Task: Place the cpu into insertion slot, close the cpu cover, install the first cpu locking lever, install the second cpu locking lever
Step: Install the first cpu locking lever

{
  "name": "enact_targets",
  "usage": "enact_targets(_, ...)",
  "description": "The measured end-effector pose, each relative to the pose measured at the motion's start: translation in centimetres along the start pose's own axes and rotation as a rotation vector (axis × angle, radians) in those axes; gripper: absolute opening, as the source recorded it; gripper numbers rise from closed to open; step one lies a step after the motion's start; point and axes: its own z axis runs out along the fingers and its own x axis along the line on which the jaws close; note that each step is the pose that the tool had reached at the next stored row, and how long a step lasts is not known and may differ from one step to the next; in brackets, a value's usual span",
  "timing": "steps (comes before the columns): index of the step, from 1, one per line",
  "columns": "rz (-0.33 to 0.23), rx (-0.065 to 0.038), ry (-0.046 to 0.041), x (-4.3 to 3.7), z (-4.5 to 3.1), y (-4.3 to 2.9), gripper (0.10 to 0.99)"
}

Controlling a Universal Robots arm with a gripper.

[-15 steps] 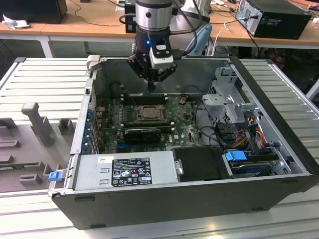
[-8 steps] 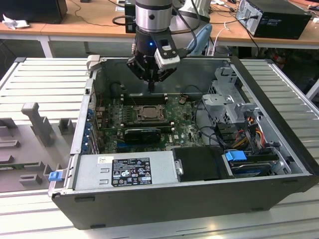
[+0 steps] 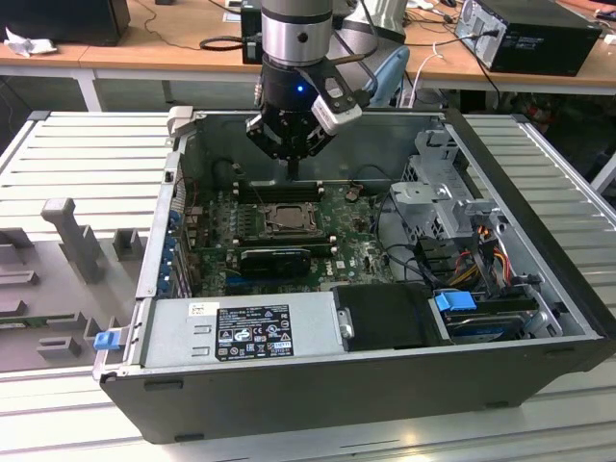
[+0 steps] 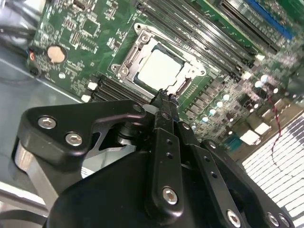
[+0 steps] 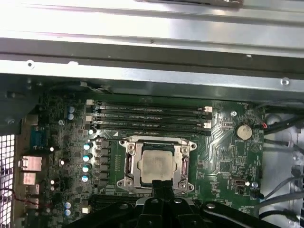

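Note:
The cpu (image 5: 156, 164) lies flat in the insertion slot (image 5: 124, 181) on the green motherboard, its pale metal top showing. The silver cpu cover (image 5: 129, 164) lies down around it as a frame, and the chip shows through its window. In the second wrist view the cpu (image 4: 159, 71) sits just beyond my gripper (image 4: 164, 100), whose thin black fingers are pressed together with nothing between them. My gripper (image 5: 161, 184) hangs over the slot's edge, a little above the board. In the exterior view my gripper (image 3: 292, 171) hovers over the back of the slot (image 3: 286, 220). I can make out one of the locking levers, but I cannot make out the other.
The board sits inside an open computer case (image 3: 539, 241). Several long black memory slots (image 5: 149, 118) run beside the socket. A coin battery (image 5: 243, 131), a drive cage (image 3: 443, 197) with cables, and a power supply (image 3: 241, 332) stand around the board.

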Motion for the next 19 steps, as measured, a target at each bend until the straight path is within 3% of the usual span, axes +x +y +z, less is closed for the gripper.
enact_targets(4,-0.012,-0.018,-0.0014,0.5,0.09,0.03,0.106)
enact_targets(5,-0.012,-0.023,-0.0018,0.95,0.14,0.07,0.106)
enact_targets(9,0.003,-0.028,-0.003,1.78,0.46,0.15,0.106)
enact_targets(14,0.08,-0.026,-0.0045,1.89,1.11,0.16,0.106)
enact_targets(19,0.08,-0.027,-0.0049,2.04,1.15,0.18,0.106)
